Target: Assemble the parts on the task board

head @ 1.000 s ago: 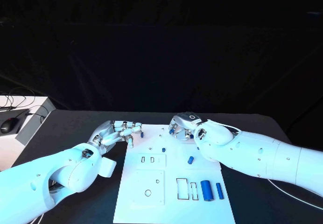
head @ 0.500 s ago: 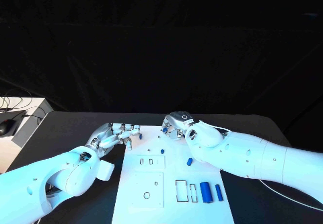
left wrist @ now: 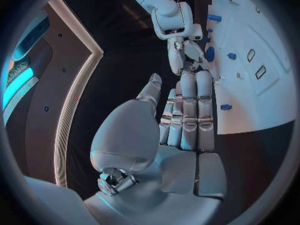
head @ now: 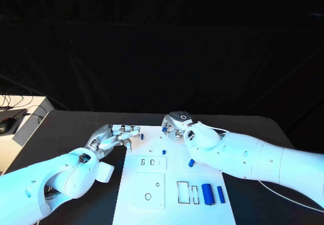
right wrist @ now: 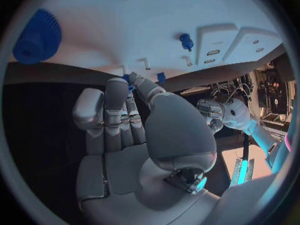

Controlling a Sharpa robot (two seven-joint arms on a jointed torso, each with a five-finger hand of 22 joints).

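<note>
The white task board (head: 135, 211) lies in the middle of the table. My right hand (head: 177, 125) hovers at the board's far edge and pinches a small blue part (right wrist: 128, 79) between thumb and a finger. My left hand (head: 114, 136) lies at the far left corner with straight fingers (left wrist: 189, 110) held together and nothing in them; a small blue part (head: 141, 136) stands just off their tips. A blue peg (head: 164, 152) stands upright mid-board, and a short blue piece (head: 191, 162) lies to its right. Two blue cylinders (head: 207, 193) lie near the right edge. A blue gear (right wrist: 37, 37) lies on the board.
Rectangular slots (head: 182, 190) and round holes (head: 148, 196) are cut into the board's near half, with two small slots (head: 148, 161) farther up. A side table with a mouse (head: 8, 125) and cables stands at the far left. A thin cable (head: 273, 190) runs along the table's right side.
My right hand has shifted a little to the left along the board's far edge. My left hand has drawn back slightly toward the left corner. The parts on the board have not moved.
</note>
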